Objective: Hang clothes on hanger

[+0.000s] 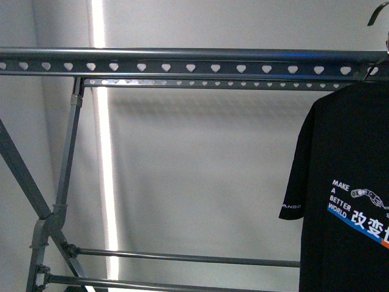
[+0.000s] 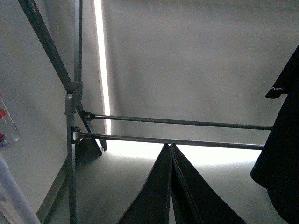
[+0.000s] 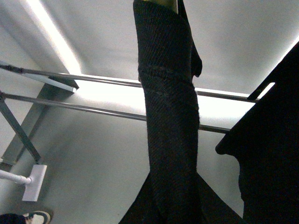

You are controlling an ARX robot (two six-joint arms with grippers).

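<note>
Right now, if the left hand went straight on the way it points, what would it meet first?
Probably the rack's lower crossbar, which lies just beyond the left hand; depth is unclear.

Open gap under rack rail (image 1: 203,58), T-shirt (image 1: 346,243) blocking right side

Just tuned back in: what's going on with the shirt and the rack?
The black T-shirt hangs from a thin wire hanger at the far right, level with the grey rack's heart-holed rail. The hook shows above the rail, but the frame edge hides whether it rests on it. The left hand is shut and empty, low by the rack's lower bars. Black fabric fills the right wrist view, so the right hand's grip can't be read.
</note>
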